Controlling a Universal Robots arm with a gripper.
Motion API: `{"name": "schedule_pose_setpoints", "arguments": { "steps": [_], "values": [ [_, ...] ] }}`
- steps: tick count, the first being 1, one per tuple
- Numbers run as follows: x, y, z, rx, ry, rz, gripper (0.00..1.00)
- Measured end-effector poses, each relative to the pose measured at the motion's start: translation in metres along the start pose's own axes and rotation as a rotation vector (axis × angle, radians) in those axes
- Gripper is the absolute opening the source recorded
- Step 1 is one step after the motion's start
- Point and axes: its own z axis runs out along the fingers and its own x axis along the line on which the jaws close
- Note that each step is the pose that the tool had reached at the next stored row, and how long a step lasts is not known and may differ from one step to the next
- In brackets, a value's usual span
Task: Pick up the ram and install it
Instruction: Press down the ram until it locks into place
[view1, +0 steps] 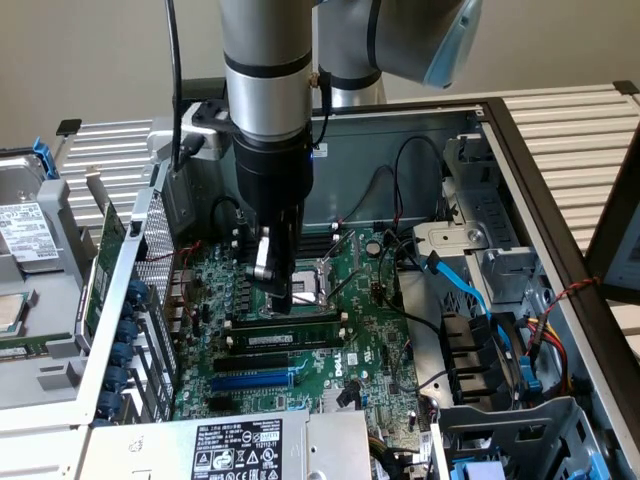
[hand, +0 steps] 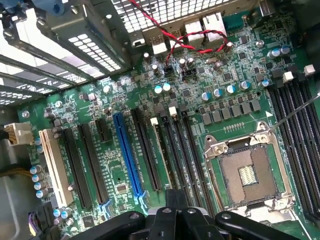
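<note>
The ram (view1: 290, 340) is a narrow green stick with black chips and a white label. It stands on edge in a memory slot on the motherboard (view1: 370, 330), just beyond a black slot and the blue slot (view1: 255, 381). In the wrist view the ram (hand: 161, 145) shows edge-on, running up to my fingertips. My gripper (view1: 282, 300) hangs straight down over the ram with its fingers shut and nothing between them. In the wrist view the gripper (hand: 176, 200) sits over the stick's near end. I cannot tell whether the tips touch the ram.
The open CPU socket (hand: 245, 172) lies right beside the ram's slots, with empty black memory slots (hand: 295, 115) past it. A red-and-black twisted wire (hand: 185, 45) crosses near the rear ports. Blue cables (view1: 470, 290), drive bays and the power supply (view1: 240, 445) crowd the case.
</note>
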Motion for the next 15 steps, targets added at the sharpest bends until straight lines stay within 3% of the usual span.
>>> {"name": "schedule_pose_setpoints", "arguments": {
  "steps": [3, 6, 15],
  "values": [
    [-0.0001, 0.0000, 0.0010, -0.0050, 0.0000, 0.066, 0.11],
    [-0.0002, 0.0001, 0.0030, -0.0167, 0.0001, 0.218, 0.11],
    [-0.0003, 0.0000, 0.0035, -0.0283, -0.0018, 0.356, 0.11]
  ]
}}
